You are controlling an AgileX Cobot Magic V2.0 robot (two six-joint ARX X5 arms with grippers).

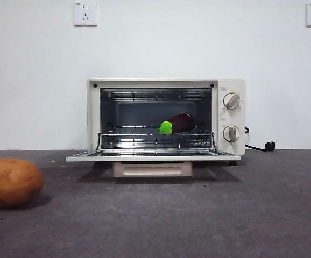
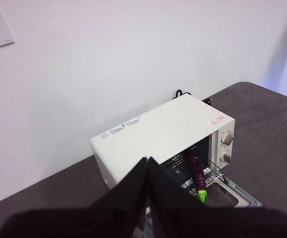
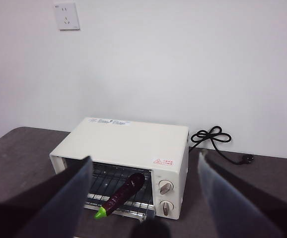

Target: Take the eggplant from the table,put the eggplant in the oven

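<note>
The oven (image 1: 166,115) stands at the back of the table (image 1: 198,215) with its door folded down flat. Inside, the eggplant (image 1: 178,124) lies on the wire rack, green cap toward the front; it also shows as the eggplant (image 3: 119,194) and the eggplant (image 2: 195,171) in the wrist views. My left gripper (image 2: 148,161) hangs high above and in front of the oven (image 2: 163,136), jaws shut with nothing held. The right gripper (image 3: 143,168) is raised in front of the oven (image 3: 126,144), open wide and empty. Neither arm appears in the front view.
A round orange-brown potato (image 1: 11,183) sits on the table at the near left. A black power cord and plug (image 1: 263,146) trail from the oven's right side along the white wall. Wall sockets (image 1: 85,13) sit high up.
</note>
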